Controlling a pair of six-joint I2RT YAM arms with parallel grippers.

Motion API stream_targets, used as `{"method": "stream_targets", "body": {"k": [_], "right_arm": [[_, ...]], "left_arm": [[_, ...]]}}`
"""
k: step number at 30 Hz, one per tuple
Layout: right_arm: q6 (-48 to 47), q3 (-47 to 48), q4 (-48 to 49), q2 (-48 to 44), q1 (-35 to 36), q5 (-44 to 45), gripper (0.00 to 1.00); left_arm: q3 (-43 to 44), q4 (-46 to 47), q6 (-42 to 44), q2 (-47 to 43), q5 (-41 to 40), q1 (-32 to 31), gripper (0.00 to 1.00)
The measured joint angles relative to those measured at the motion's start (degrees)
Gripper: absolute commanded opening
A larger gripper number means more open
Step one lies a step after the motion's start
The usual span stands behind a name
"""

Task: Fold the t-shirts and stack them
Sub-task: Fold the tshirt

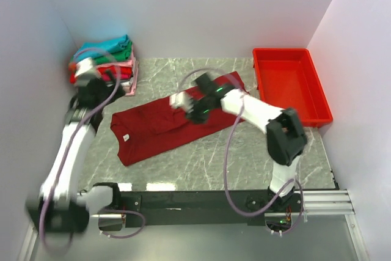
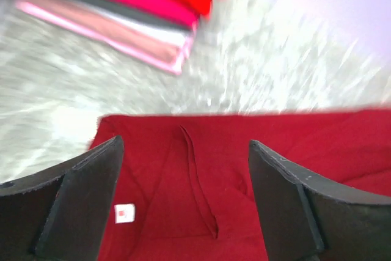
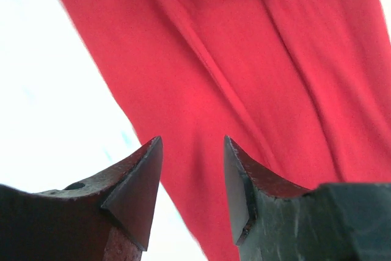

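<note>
A large dark red t-shirt point(image 1: 174, 117) lies spread flat on the marble table, its small white neck label point(image 2: 124, 212) at its left end. Folded t-shirts in teal, pink, red and grey form a stack point(image 1: 109, 59) at the back left. My left gripper point(image 2: 185, 145) hangs open above the shirt's left end near the label, nothing between its fingers; in the top view it point(image 1: 98, 84) is blurred. My right gripper point(image 3: 192, 142) stands open over the shirt's near edge, with cloth and bare table showing between its jaws.
A rigid bright red plastic tray point(image 1: 317, 90) stands at the back right. White walls close in the table on the left, back and right. The folded stack point(image 2: 122, 10) lies just beyond the shirt's left end.
</note>
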Motion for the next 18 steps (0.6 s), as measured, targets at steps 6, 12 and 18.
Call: {"method": "stream_targets", "body": {"k": [6,12,18], "right_arm": [[8.02,4.96,8.81,7.61,17.05,8.41,0.53],[13.46,12.04,12.26,16.46,21.62,15.15,0.53],[16.81,15.58,12.79,20.26,22.56,18.43,0.51]], "left_arm": [[-13.09,1.22,-1.53,-25.38,-2.16,2.08,0.90],[-19.74,-2.69,-1.64,-32.68,-4.63,2.03,0.89],[-20.00,-2.84,-1.62,-35.34,-5.68,2.01,0.89]]}}
